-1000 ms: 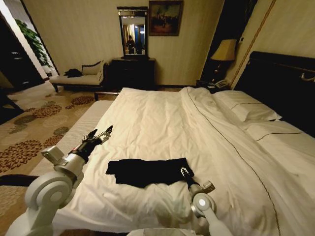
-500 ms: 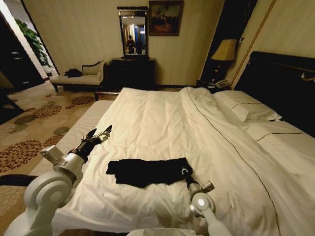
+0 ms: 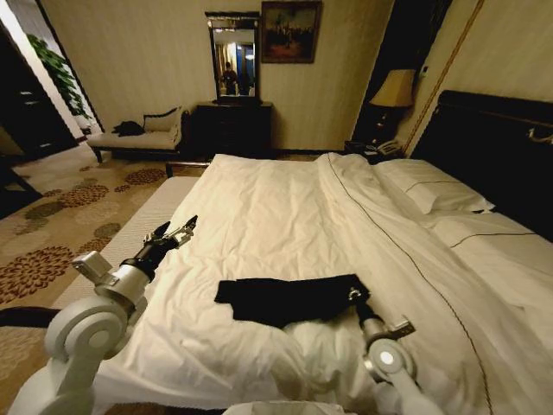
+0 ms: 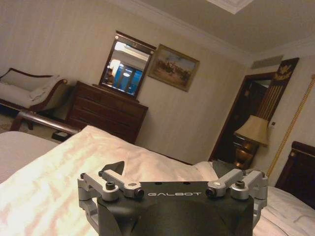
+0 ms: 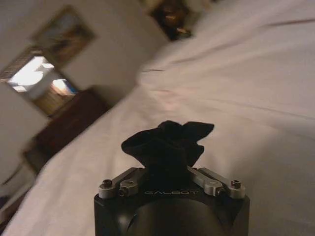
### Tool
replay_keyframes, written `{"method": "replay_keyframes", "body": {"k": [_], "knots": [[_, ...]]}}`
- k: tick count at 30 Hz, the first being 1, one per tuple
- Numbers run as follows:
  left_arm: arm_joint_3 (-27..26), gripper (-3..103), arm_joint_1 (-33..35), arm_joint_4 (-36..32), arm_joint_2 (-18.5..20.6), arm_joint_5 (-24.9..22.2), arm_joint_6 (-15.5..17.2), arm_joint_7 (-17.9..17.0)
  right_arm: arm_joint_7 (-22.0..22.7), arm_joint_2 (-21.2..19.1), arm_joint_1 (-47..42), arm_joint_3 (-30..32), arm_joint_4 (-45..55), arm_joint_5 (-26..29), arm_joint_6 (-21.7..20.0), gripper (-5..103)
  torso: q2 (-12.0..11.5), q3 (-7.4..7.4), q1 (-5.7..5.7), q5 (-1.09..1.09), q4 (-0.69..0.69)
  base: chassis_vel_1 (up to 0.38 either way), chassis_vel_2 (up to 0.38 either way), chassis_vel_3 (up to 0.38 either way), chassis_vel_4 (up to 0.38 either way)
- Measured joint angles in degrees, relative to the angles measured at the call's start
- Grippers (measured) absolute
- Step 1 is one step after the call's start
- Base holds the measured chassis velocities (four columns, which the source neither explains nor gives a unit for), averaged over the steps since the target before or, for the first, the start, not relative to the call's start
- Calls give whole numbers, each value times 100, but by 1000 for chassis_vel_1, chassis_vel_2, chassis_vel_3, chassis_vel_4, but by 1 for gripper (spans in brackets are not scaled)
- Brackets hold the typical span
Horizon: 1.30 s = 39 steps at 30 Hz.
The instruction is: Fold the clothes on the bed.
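**Operator:** Report the position of the work item.

**Technician:** The black T-shirt (image 3: 289, 299) lies on the white duvet of the bed (image 3: 285, 199), in the near part of the mattress, close to the robot. It is bunched into a long, narrow strip running across the bed. Its right end is lifted slightly off the duvet.

**Operator:** State of the right end effector?

**Technician:** The right gripper (image 3: 354, 296) is clenched on the right end of the T-shirt. In the right wrist view a gathered wad of black fabric (image 5: 167, 147) stands up between the two fingers (image 5: 204, 178), which are drawn in against it. The right arm reaches in from the near edge of the bed, at the robot's right.

**Operator:** And the left end effector?

**Technician:** The left gripper (image 3: 175, 234) hangs above the left edge of the bed, well apart from the T-shirt. Its fingers (image 4: 114, 171) are spread, with nothing between them.

**Operator:** Surroundings?

**Technician:** Pillows (image 3: 428, 186) lie at the far right against the dark headboard (image 3: 497, 143). Beyond the bed stand a dark dresser (image 3: 232, 128) with a mirror (image 3: 234, 59), a framed painting (image 3: 290, 31) and a lamp (image 3: 394, 88).
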Motion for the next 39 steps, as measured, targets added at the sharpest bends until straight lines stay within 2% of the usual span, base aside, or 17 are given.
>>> {"method": "replay_keyframes", "body": {"k": [1,5,6,10,11,15,23,33,34,37,38,39], "knots": [[0,100,0,0,0,0,0,0,0,0,0,0,0,0,0,4,0,0,0,0,0,0,0,0,0],[-170,100,71,85,-2,5,-1,-1,-672,172,570,-1051,-154,-861,295,4,0,0,0,-1,3,0,0,0,0],[-170,100,71,85,-2,5,-1,-1,-672,172,570,-1051,-154,-861,295,4,0,0,0,-1,3,0,0,0,0],[-268,100,215,102,-33,39,0,-2,-1030,219,1154,-2108,-601,-1472,357,4,0,0,0,-1,3,0,0,0,0],[-268,100,215,102,-33,39,0,-2,-1030,219,1154,-2108,-601,-1472,357,4,0,0,0,-1,3,0,0,0,0],[-367,100,261,146,-23,45,5,-7,-1157,378,1724,-2865,-1186,-1913,381,4,0,0,0,-1,2,0,0,0,0],[-412,100,229,234,32,34,8,-11,-1188,670,2227,-3510,-1839,-2016,420,4,0,0,1,0,2,0,0,0,0],[-400,100,139,303,82,12,9,-14,-1069,542,2244,-4121,-2078,-2224,415,4,0,0,0,0,1,0,0,0,0],[-400,100,137,307,83,11,11,-15,-1016,518,2259,-4172,-2098,-2265,414,2,0,0,0,1,1,0,0,0,0],[-400,100,135,317,77,10,18,-16,-988,418,2266,-4236,-2029,-2285,444,11,0,0,0,1,2,0,0,0,0],[-400,100,135,317,77,10,18,-16,-988,418,2266,-4236,-2029,-2285,444,11,0,0,0,1,2,0,0,0,0],[-401,100,134,321,75,10,19,-17,-999,365,2260,-4245,-1959,-2284,489,16,0,0,0,0,2,0,0,0,0]]}}
